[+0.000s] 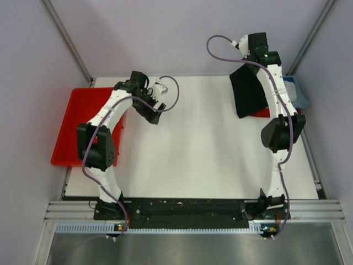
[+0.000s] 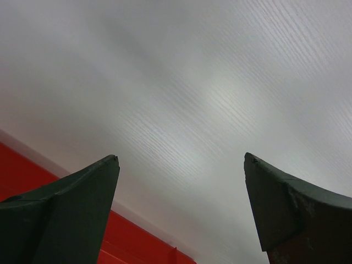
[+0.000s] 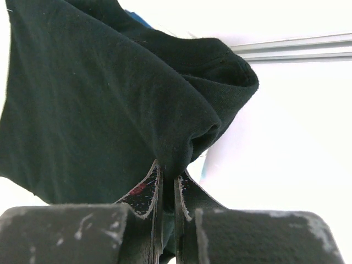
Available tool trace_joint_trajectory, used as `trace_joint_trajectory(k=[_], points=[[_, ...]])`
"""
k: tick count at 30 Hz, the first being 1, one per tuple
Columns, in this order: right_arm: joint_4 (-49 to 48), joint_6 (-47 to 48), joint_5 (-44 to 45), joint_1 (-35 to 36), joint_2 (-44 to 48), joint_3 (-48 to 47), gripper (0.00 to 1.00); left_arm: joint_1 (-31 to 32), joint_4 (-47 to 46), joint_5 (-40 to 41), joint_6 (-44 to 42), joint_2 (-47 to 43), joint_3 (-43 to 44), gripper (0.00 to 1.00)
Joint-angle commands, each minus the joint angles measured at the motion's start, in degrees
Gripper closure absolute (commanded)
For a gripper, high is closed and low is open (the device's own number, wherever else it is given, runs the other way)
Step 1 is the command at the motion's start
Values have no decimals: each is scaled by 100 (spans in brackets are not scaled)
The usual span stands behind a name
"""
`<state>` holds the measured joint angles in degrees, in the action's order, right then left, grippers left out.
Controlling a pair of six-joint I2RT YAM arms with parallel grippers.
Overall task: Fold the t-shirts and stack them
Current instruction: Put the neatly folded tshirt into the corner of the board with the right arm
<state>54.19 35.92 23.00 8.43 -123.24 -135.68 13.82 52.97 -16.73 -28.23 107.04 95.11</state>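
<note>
Right pincer (image 3: 166, 170) pinching black t-shirt (image 3: 99, 110), cloth hanging ahead of it. Left pincer (image 2: 181, 159) gaping wide, hovering over white worktop (image 2: 192, 82), red tray (image 2: 22, 170) lying to its left.

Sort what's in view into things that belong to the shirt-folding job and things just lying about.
Belongs to the job:
black t-shirt, pinched in the shut right gripper
red t-shirt, mostly hidden behind it
blue t-shirt, at the right edge of the table

Just lying about:
red tray, at the table's left edge
</note>
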Motion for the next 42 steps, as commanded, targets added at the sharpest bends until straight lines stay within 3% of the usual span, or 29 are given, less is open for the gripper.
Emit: trace_joint_trajectory(k=[1,23,27,30,33,42], points=[[-524,634,653,-51,168,-477,100,-38,82,30,-51,80,245,1],[-1420,1418,539,-438,828,-311,100,-64,-15,161,-113,36,25,1],[-1517,1514,355,-666,854,-240,100,-64,38,162,-183,18,8,1],[-1622,1741,-250,-816,916,110,100,-64,47,161,-192,18,-19,1],[-1920,2181,-542,-1044,820,568,100,-73,55,170,-183,53,-10,1],[-2869,2305,-744,-1563,90,674,100,-73,161,372,-236,115,25,1]])
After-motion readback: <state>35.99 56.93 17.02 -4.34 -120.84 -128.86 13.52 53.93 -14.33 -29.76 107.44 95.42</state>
